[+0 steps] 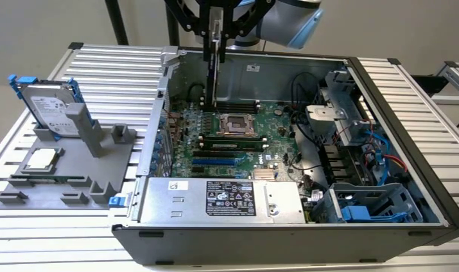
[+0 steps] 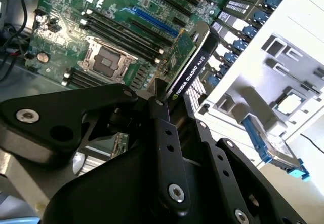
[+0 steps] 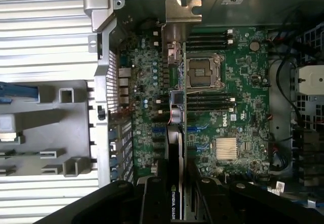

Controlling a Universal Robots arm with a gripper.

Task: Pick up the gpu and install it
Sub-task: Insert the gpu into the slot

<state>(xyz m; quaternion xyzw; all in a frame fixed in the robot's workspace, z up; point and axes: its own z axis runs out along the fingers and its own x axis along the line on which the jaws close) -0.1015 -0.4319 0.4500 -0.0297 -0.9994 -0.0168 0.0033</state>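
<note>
My gripper (image 1: 215, 42) is shut on the gpu (image 1: 212, 85), a thin card that hangs on edge inside the open computer case (image 1: 290, 249). The card's lower end is well above the green motherboard (image 1: 283, 122), over the memory slots behind the CPU socket (image 1: 233, 124). In the second wrist view the gpu (image 2: 190, 62) shows its black cover and green board edge, reaching out from between the black fingers (image 2: 164, 127). In the first wrist view the gpu (image 3: 175, 148) is seen edge-on above the motherboard (image 3: 243, 82), crossing over the blue expansion slots (image 3: 197, 130).
A grey fixture (image 1: 78, 170) on the slatted table at the exterior view's left holds a silver hard drive with blue rails (image 1: 52, 107) and a small square CPU chip (image 1: 44, 160). The case also holds a power supply (image 1: 222, 198), cables and a drive cage (image 1: 373, 209).
</note>
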